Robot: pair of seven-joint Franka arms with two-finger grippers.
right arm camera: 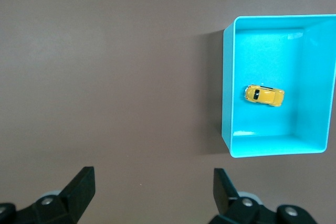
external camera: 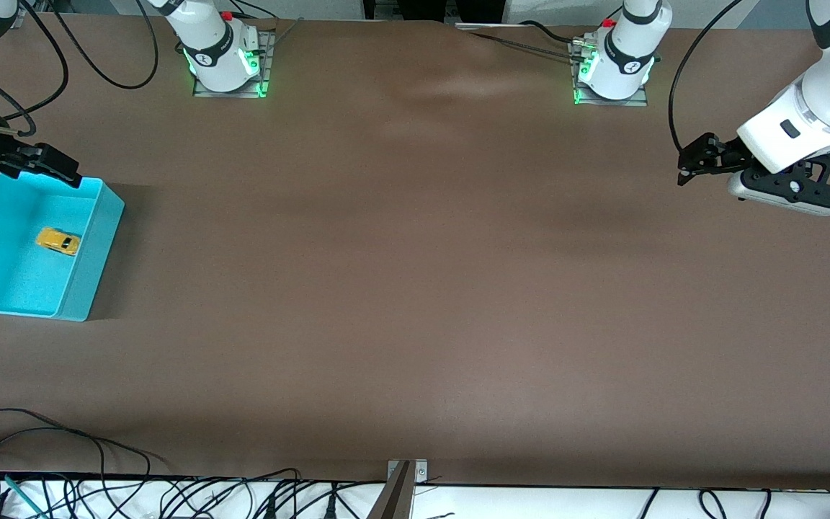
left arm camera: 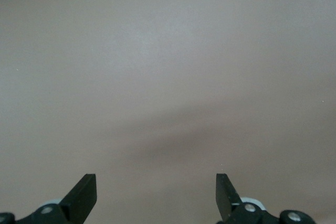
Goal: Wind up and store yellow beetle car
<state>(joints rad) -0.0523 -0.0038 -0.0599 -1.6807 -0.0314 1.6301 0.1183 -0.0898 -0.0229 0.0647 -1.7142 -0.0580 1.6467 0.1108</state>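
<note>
Brown table: yellow beetle car in bin, lengthwise along table.

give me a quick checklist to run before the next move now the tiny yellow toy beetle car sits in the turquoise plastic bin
1. Tiny yellow toy beetle car inside the turquoise plastic bin: ok, it rests on the bin floor, on its wheels.
2. Right gripper has let go: ok, fingers open and empty, over the bin's rim toward the bases.
3. Left gripper out of the way: ok, open and empty, waiting over the brown table at the left arm's end.
4. Bin sitting flat on the table: ok, at the right arm's end.
5. Car wound up: cannot tell.
6. Car clear of the bin walls: ok, gaps on all sides in the right wrist view.
</note>
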